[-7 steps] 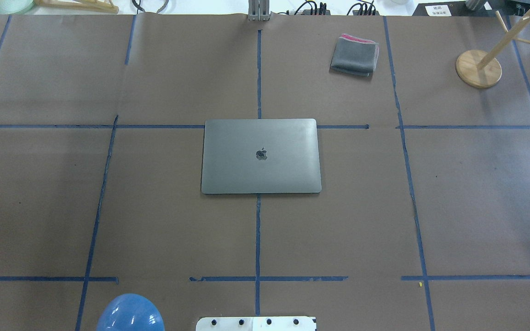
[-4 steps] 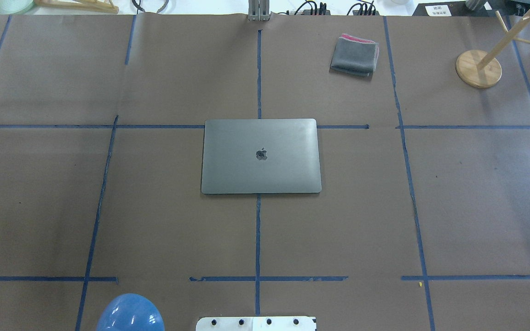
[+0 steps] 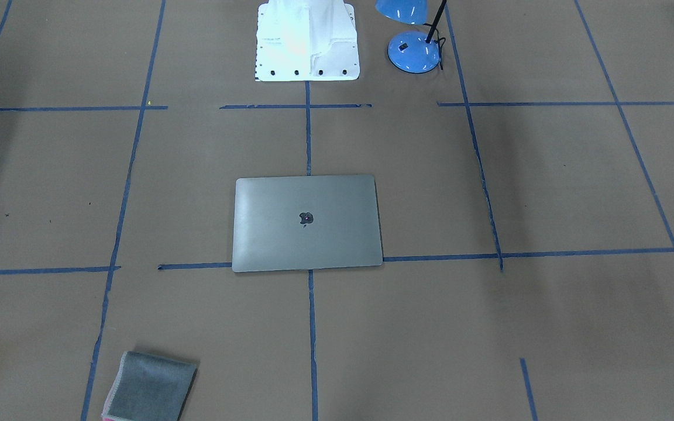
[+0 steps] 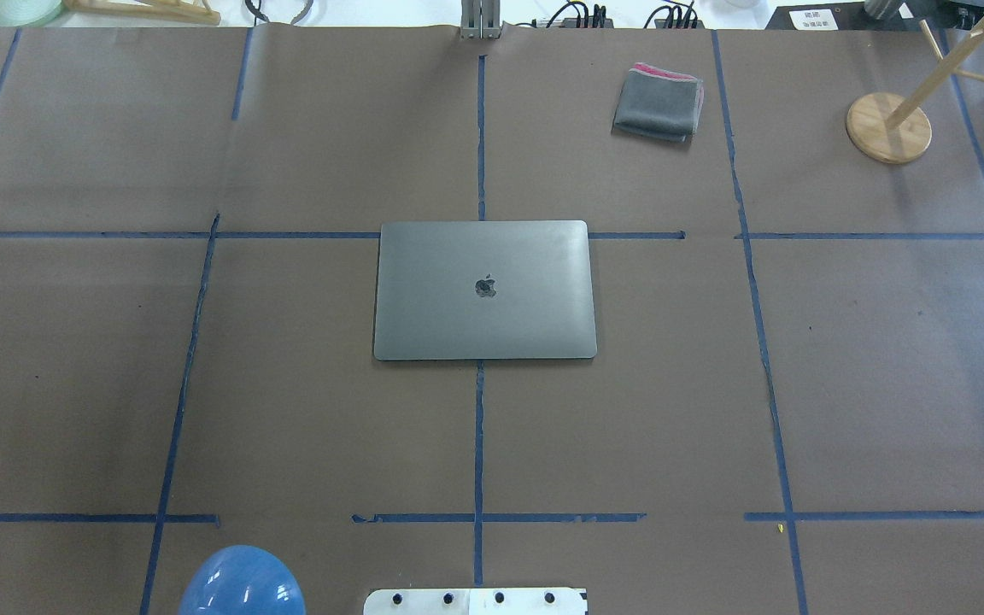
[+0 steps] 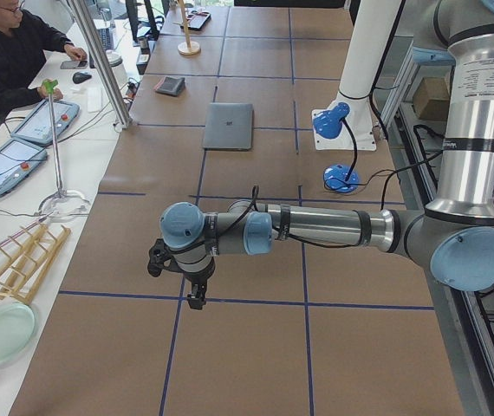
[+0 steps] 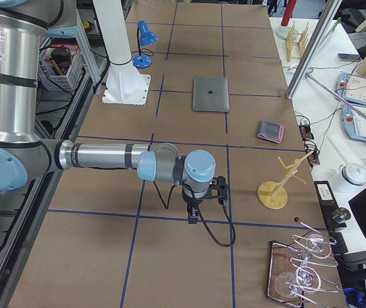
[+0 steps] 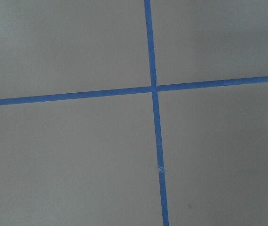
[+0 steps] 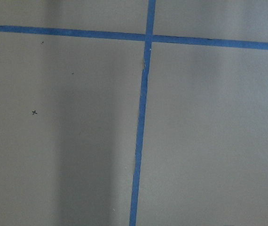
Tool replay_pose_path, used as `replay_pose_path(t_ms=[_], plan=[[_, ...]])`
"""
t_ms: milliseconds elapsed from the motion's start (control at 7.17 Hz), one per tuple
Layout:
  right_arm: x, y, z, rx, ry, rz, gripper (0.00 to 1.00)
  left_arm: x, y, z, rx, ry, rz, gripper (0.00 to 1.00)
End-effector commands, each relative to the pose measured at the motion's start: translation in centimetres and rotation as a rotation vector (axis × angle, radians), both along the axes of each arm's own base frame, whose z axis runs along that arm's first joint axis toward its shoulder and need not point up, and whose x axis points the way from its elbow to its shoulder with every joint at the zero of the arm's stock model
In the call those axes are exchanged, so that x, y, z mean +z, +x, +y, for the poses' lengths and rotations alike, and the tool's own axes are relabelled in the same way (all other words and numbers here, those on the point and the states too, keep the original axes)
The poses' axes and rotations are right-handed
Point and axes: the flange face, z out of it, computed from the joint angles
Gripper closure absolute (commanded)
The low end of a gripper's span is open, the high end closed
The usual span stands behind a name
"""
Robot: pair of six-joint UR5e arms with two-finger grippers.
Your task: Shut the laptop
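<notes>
The space-grey laptop (image 4: pixel 484 290) lies flat on the middle of the table with its lid down and the dark apple logo facing up. It also shows in the front-facing view (image 3: pixel 307 223), the left view (image 5: pixel 229 126) and the right view (image 6: pixel 210 94). My left gripper (image 5: pixel 196 301) hangs over the table's left end, far from the laptop. My right gripper (image 6: pixel 194 218) hangs over the right end, also far from it. Both show only in the side views, so I cannot tell whether they are open or shut.
A folded grey cloth (image 4: pixel 658 102) lies at the far right of the laptop. A wooden stand (image 4: pixel 888 126) is further right. A blue desk lamp (image 3: pixel 413 51) stands beside the white robot base (image 3: pixel 306 44). Both wrist views show only brown paper with blue tape lines.
</notes>
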Motion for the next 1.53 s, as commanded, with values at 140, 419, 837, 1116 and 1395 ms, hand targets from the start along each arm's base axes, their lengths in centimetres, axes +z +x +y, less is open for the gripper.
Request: replay_pose_path(t_ms=[140,419,837,1116,1395], plan=[[0.9,1.2,0.4,0.039,-0.028,-0.006,0.0,0.1,0.0,0.1,-0.001,0.001,-0.001,0.0],[1.0,1.6,0.4,0.053,-0.031,-0.006,0.0,0.0,0.0,0.0,0.0,0.003,-0.002,0.0],[0.8,1.9,0.4,0.059,-0.021,-0.006,0.0,0.1,0.1,0.0,0.002,0.003,-0.005,0.0],[0.7,2.0,0.4,0.062,-0.018,-0.006,0.0,0.1,0.1,0.0,0.002,0.003,-0.005,0.0],[0.6,2.1,0.3,0.064,-0.017,-0.006,0.0,0.1,0.1,0.0,0.002,0.003,-0.005,0.0]])
